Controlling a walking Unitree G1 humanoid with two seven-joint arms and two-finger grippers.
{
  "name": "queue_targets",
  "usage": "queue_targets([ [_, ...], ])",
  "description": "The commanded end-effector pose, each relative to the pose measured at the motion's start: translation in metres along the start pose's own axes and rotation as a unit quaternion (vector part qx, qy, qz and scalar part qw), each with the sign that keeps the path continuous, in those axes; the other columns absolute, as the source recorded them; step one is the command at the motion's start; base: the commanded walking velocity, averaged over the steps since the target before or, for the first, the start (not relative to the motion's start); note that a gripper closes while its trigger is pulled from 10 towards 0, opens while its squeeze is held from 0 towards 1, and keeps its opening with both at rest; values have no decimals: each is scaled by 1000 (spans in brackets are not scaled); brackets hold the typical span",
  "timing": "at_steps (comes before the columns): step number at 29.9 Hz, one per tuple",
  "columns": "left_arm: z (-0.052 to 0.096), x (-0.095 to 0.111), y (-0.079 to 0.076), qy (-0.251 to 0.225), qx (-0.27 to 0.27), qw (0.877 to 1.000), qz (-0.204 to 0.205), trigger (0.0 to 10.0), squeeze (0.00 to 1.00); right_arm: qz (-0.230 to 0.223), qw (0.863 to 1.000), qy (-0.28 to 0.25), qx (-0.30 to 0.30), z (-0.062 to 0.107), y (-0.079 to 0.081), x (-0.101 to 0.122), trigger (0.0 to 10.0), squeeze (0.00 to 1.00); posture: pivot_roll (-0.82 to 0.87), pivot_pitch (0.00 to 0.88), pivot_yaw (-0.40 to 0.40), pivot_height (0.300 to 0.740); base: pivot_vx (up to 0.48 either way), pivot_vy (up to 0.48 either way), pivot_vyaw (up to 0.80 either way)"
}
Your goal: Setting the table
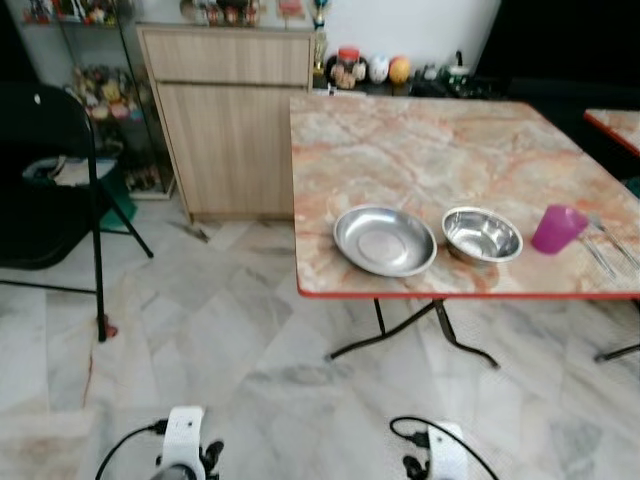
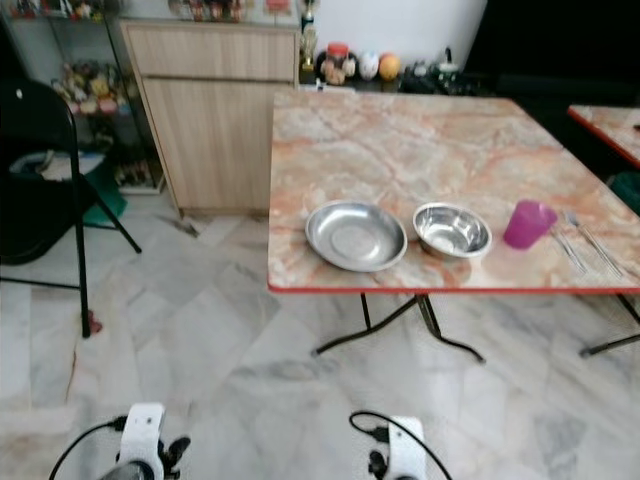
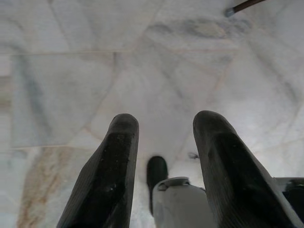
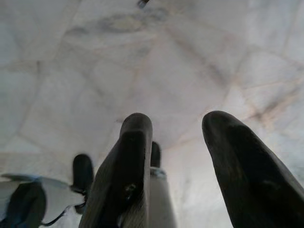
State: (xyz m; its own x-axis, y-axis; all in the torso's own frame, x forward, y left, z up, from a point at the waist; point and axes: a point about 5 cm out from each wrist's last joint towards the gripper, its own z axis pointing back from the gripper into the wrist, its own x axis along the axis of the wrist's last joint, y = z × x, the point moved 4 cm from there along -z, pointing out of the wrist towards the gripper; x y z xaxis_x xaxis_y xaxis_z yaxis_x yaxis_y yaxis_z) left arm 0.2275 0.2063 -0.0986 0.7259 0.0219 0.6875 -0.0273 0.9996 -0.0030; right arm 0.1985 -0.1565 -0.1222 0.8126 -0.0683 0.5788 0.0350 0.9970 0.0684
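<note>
A marble-patterned table (image 1: 420, 150) with a red edge stands ahead on the right. Near its front edge lie a shallow steel plate (image 1: 385, 240), a steel bowl (image 1: 482, 234) and a purple cup (image 1: 558, 229) in a row. Metal cutlery (image 1: 610, 245) lies to the right of the cup. Both arms hang low over the marble floor, well short of the table. My left gripper (image 3: 166, 123) is open with nothing between its fingers. My right gripper (image 4: 178, 121) is open too, holding nothing.
A black folding chair (image 1: 50, 180) stands at the left. A wooden cabinet (image 1: 230, 120) sits behind the table's left corner, with jars and ornaments (image 1: 370, 70) beyond the table. A second table's corner (image 1: 615, 125) shows at far right. The table's black legs (image 1: 440, 330) splay underneath.
</note>
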Motion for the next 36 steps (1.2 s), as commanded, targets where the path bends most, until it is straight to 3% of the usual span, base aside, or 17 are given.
queue_targets([
  [1, 0, -1, -2, 1, -4, 1000, -3, 10000, 0, -1, 1000, -3, -8, 0, -6, 2, 10000, 0, 132, 0, -56, 740, 0, 0, 0],
  [30, 1, -4, -2, 6, -4, 1000, -15, 10000, 0, 2, 1000, -5, -4, 0, -5, 2, 10000, 0, 133, 0, -55, 740, 0, -308, 0],
  [36, 0, -2, -1, 3, -2, 1000, -13, 10000, 0, 3, 1000, -5, -3, 0, -5, 2, 10000, 0, 135, 0, -56, 740, 0, 0, 0],
])
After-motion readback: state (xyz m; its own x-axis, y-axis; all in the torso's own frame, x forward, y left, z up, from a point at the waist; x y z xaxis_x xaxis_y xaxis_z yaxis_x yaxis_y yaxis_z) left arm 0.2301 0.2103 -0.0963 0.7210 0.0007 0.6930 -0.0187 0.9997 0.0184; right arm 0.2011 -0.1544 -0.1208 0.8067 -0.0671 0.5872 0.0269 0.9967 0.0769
